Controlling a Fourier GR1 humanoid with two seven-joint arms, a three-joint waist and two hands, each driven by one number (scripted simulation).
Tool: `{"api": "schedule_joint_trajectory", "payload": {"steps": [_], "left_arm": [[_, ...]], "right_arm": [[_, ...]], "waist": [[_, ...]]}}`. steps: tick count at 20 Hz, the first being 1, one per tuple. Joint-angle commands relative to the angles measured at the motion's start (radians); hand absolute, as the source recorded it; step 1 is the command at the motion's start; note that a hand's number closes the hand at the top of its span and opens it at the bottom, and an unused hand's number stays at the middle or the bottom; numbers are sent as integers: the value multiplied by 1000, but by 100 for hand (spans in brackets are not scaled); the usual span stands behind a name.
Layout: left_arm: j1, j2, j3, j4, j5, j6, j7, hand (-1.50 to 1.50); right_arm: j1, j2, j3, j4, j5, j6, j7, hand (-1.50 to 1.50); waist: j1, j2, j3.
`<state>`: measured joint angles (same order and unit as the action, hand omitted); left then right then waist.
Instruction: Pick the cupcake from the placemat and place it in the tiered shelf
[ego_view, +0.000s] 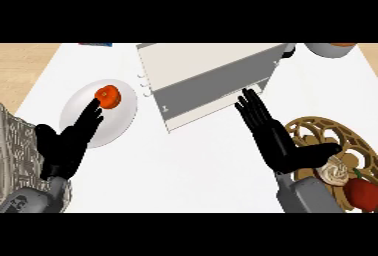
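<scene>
Judging progress: nothing of the task done yet; cupcake (336, 171) not picked up, shelf (214, 80) holding nothing visible.
Done: no step completed, as far as shown.
Left: grasping the cupcake, lifting it, carrying it up and left to the shelf, setting it inside, letting go.
Cupcake place: sat on the placemat (325, 132), at the view's lower right, just beside the right hand's (280, 145) thumb; whether touching, could not be told.
Cupcake look: pale cream swirl of frosting on top, round, small; base partly hidden by the right forearm.
Beside the cupcake: red rounded thing (362, 192) on the same placemat, touching or nearly touching it; kind not clear.
Placemat: round, tan, openwork lattice pattern, cut off by the right edge.
Right hand: spread wide, fingers straight and pointing up-left toward the shelf, thumb stretched out over the placemat; held nothing.
Left hand (66, 145): spread too, fingers straight, tips lying over the middle of a white plate (122, 122); held nothing.
Plate: carried an orange-red round fruit (108, 96), well apart from the cupcake.
Shelf: pale box with a grey front band, tilted across the surface's (199, 170) upper middle, between plate and placemat.
Next need, as a judgement: right hand turned back down onto the cupcake, fingers curled around it.
</scene>
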<state>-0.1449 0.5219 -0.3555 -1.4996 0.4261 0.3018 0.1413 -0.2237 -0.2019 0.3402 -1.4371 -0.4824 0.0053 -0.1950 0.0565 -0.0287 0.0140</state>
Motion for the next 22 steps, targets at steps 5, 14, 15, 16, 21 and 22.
{"api": "schedule_joint_trajectory", "payload": {"steps": [5,14,15,16,21,22], "left_arm": [[121,13,91,74,49,72,31,0],[97,-52,83,122,87,18,66,0],[126,-71,84,161,90,-31,5,0],[201,7,105,72,101,-43,27,0],[113,-84,91,170,61,-22,15,0],[117,-75,94,176,57,-38,8,0]], "right_arm": [[156,-343,-351,4,146,-267,-47,150],[624,-442,-590,17,96,-347,-37,-150],[666,-466,-600,-35,95,-318,-21,-150],[721,-490,-597,-157,91,-316,29,-150],[867,-510,-609,-349,75,-198,99,-150],[917,-501,-616,-426,69,-206,136,-150]], "waist": [[-171,6,-23],[-108,23,-15],[-98,24,-16],[-93,19,-17],[-84,26,-17],[-86,25,-17]]}}
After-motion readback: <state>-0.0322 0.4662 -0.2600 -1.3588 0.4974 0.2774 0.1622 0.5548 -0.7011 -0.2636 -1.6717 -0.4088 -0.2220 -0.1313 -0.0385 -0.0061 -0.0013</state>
